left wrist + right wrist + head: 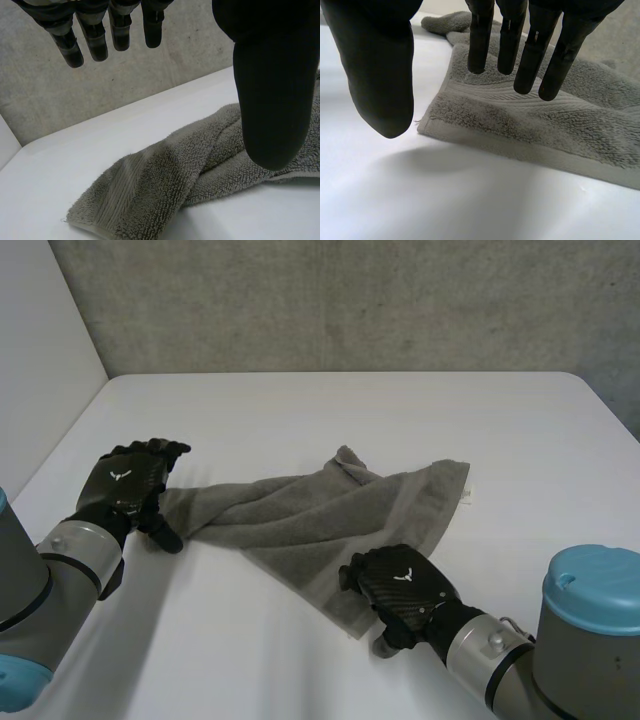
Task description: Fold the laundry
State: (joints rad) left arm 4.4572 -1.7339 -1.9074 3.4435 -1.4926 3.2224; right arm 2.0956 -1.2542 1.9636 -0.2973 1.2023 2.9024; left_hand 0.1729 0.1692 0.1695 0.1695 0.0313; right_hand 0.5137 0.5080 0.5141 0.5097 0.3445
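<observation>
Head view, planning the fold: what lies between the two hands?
The grey towel, bunched, reaches from the left hand to the right hand, shown in head view.

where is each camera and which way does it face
Head view: behind and between the arms, looking down at the table, grey towel, left hand and right hand.
Left wrist view: along its open hand, over the towel's narrow end.
Right wrist view: along its open hand, over a towel corner.
All share the towel.

The head view looks down on the desk (300, 410) from high behind; both wrist views sit low, close to opposite ends of the shared towel (330, 510).
</observation>
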